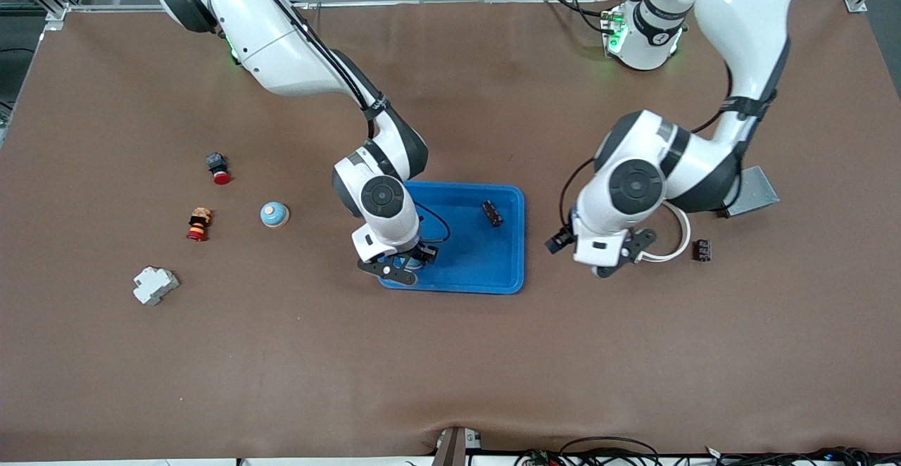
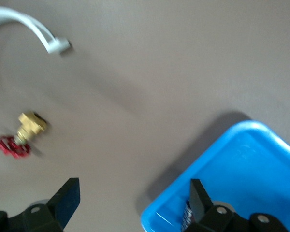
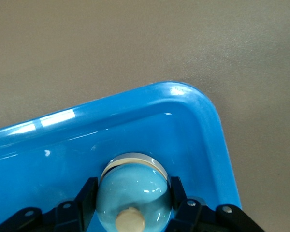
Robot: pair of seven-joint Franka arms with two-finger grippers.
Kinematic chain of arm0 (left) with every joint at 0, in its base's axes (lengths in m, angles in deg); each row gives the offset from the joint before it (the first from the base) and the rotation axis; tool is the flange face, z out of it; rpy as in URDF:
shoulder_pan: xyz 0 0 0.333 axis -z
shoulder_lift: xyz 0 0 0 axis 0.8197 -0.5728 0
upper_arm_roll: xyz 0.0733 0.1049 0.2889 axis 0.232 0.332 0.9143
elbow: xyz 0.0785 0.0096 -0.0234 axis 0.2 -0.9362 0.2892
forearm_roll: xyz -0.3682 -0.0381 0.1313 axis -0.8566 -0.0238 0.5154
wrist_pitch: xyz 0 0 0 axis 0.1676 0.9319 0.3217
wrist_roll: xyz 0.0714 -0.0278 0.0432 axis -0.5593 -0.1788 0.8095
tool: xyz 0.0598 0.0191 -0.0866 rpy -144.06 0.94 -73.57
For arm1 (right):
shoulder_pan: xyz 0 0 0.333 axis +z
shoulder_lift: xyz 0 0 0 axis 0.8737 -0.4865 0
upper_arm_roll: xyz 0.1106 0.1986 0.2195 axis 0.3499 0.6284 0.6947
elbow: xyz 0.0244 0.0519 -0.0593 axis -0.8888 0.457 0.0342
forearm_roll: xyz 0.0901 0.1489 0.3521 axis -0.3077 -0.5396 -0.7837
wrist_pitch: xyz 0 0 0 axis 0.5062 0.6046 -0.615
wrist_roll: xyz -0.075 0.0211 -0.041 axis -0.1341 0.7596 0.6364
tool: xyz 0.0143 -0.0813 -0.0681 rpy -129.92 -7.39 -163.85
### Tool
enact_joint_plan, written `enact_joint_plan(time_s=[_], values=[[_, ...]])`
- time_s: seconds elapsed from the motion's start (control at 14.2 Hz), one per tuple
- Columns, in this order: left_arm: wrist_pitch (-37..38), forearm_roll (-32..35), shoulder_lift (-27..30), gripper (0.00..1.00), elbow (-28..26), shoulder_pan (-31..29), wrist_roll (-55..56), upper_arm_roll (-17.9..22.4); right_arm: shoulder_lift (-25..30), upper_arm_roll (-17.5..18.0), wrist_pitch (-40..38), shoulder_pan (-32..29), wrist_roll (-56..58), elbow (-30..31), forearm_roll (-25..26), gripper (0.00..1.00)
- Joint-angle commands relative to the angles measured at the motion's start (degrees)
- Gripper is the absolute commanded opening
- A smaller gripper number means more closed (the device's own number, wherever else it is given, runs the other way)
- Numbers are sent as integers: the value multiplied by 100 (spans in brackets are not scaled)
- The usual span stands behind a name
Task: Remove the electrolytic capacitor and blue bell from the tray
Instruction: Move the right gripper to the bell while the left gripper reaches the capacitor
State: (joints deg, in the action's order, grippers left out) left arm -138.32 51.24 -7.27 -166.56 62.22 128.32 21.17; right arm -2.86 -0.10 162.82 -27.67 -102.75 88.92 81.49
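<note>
The blue bell [image 3: 133, 186] sits inside the tray [image 1: 493, 272], in the corner nearest the front camera at the right arm's end. The right gripper [image 1: 412, 263] is down in that corner. Its fingers [image 3: 87, 195] are clamped on the bell, one on each flank of the dome, just above the pale base ring.

The bell looks like a glossy, rigid dome with a cream button on top. I judge it light and stiff, not fragile, but slippery. Its curved sides slope away from the fingers, so a hold high on the dome could squeeze it out downward. The widest band, where the fingers now sit, is the safest place to hold it. The tray's raised rim stands close beside the bell, so it probably needs a straight lift before any sideways carry.

A small dark part [image 1: 491, 212] lies in the tray farther from the front camera, toward the left arm's end. I cannot tell whether it is the capacitor. A similar blue dome [image 1: 274, 214] rests on the table [image 1: 450, 367], toward the right arm's end and well apart from the tray.

The left gripper [image 1: 623, 258] is moving over bare table beside the tray, with its fingers [image 2: 67, 198] wide apart and empty.
</note>
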Motion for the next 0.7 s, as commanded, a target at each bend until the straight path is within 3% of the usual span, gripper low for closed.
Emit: enact_joint_plan(time_s=[0.0, 0.42, 0.63], values=[[-144, 2, -196, 100, 164, 372, 476, 22, -46, -25, -114, 62, -198, -213, 116, 0], [-646, 46, -539, 100, 155, 944, 1259, 75, 499, 19, -1061, -78, 390, -204, 19, 0], [-830, 160, -636, 100, 155, 1049, 1478, 75, 824, 27, -1168, -332, 1039, 85, -7, 0]])
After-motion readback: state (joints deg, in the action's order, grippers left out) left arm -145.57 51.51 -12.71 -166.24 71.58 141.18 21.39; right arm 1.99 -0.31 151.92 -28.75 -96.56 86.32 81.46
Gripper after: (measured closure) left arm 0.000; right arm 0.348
